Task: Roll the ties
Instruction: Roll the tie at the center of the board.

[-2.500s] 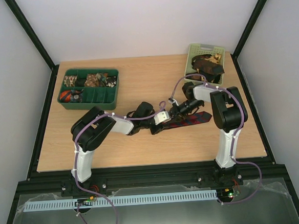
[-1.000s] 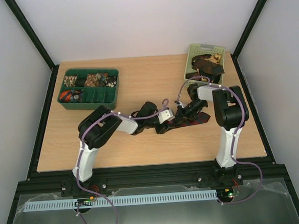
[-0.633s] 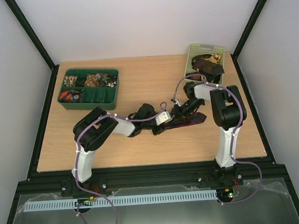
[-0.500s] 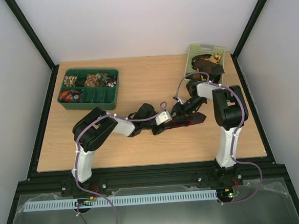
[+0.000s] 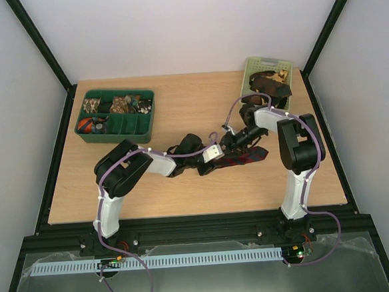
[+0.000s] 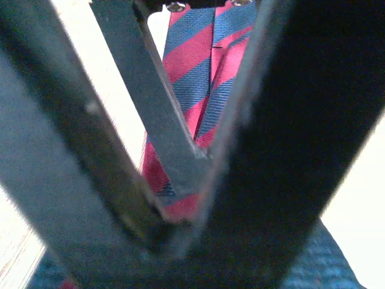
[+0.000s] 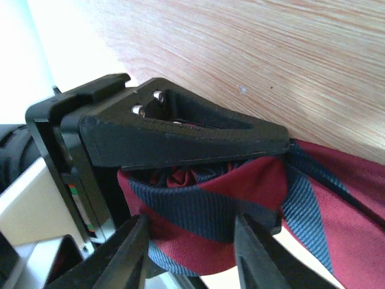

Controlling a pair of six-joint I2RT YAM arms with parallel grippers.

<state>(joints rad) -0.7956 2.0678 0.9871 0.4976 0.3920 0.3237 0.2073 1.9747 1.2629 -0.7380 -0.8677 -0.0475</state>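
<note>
The dark red tie with navy diagonal stripes (image 5: 252, 156) lies at the table's middle right, with one end wound into a roll (image 7: 198, 205). My left gripper (image 5: 216, 154) is shut on that end, and the roll wraps round its black fingers (image 7: 180, 135). The striped fabric runs between them in the left wrist view (image 6: 192, 90). My right gripper (image 5: 233, 141) comes from the right, and its fingertips (image 7: 139, 229) press the roll from both sides. Other ties (image 5: 270, 84) lie piled in the pale green basket (image 5: 259, 64).
A dark green divided tray (image 5: 116, 130) stands at the back left with rolled ties in its compartments, one of them red (image 5: 88, 125). The basket stands at the back right, close behind my right arm. Black frame posts line both table sides.
The tie's loose tail has grown shorter and been drawn left as the roll grew. My right wrist has shifted about next to the left gripper. The left arm has barely moved.
</note>
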